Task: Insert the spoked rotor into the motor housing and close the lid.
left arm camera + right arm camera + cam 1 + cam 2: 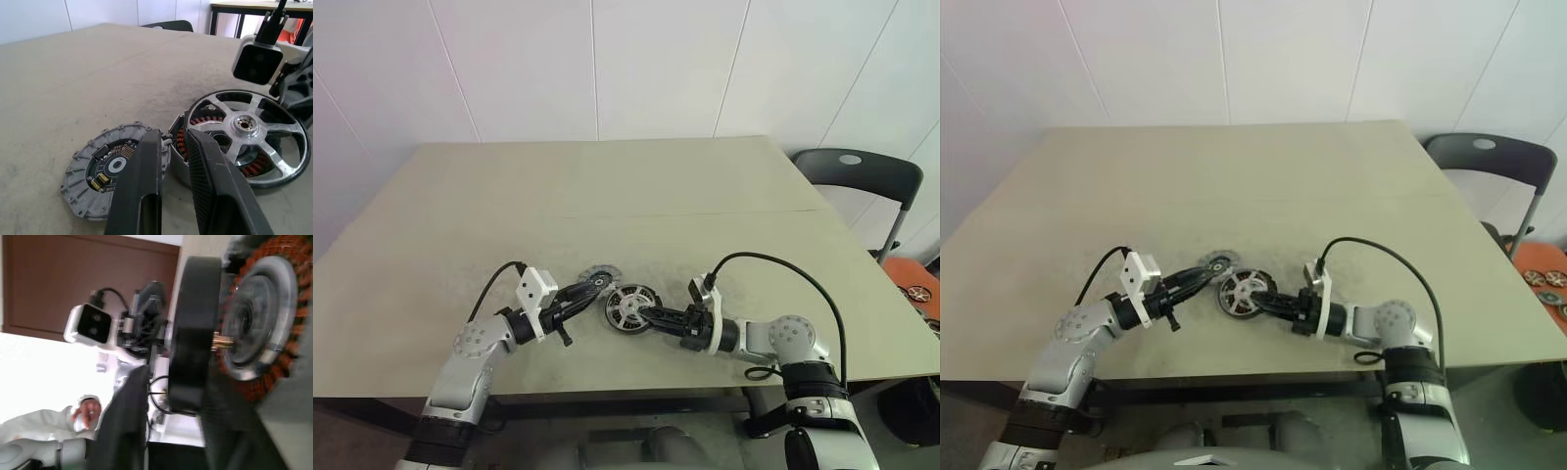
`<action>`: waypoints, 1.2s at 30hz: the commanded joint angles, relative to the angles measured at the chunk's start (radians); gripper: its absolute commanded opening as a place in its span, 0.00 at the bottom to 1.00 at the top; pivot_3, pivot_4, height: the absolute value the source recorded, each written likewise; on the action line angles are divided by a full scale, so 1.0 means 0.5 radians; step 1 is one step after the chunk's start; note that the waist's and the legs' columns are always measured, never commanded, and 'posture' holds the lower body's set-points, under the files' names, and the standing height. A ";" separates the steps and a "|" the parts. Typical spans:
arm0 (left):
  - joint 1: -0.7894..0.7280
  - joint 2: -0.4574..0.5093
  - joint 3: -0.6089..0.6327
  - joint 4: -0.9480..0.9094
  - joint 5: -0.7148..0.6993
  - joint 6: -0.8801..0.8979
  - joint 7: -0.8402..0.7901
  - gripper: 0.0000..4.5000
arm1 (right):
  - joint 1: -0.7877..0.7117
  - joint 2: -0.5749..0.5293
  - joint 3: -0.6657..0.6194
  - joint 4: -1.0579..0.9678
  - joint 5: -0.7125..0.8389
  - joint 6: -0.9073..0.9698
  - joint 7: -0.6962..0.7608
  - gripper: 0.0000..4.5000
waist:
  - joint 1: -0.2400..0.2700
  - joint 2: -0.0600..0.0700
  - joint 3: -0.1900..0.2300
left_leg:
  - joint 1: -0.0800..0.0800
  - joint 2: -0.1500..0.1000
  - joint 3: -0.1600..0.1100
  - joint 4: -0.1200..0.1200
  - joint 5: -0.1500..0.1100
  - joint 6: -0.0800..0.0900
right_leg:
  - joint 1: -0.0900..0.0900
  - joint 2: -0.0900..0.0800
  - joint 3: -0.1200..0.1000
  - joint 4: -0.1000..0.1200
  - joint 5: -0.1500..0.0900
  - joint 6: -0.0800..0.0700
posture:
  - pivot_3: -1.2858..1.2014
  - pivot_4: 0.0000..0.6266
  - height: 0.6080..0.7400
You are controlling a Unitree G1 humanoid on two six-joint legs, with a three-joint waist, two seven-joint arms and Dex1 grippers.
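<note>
Copper-orange windings ring the motor housing (195,147), which sits at the table's (607,186) middle with the spoked rotor (249,134) resting tilted on top, not yet seated. The lid (105,171) lies flat at the housing's ten o'clock, touching it. The left gripper (173,152), jaws slightly apart, braces the housing's rim. The right gripper (646,315) grasps the rotor's edge from three o'clock; whether its grip is firm I cannot tell. Level the rotor over the silver centre before pressing, keeping the housing braced against sliding.

Beige table (607,196): lid (105,171), motor housing (183,152) side by side
</note>
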 commanded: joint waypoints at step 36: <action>-0.071 -0.005 -0.036 -0.025 0.007 0.003 0.016 0.21 | 0.026 -0.077 0.275 -0.173 -0.184 -0.301 0.136 0.05 | 0.004 -0.001 0.000 | 0.001 0.000 -0.002 0.001 0.000 0.000 | 0.000 0.002 0.001 0.000 0.000 0.000 | 0.52 0.00 1.00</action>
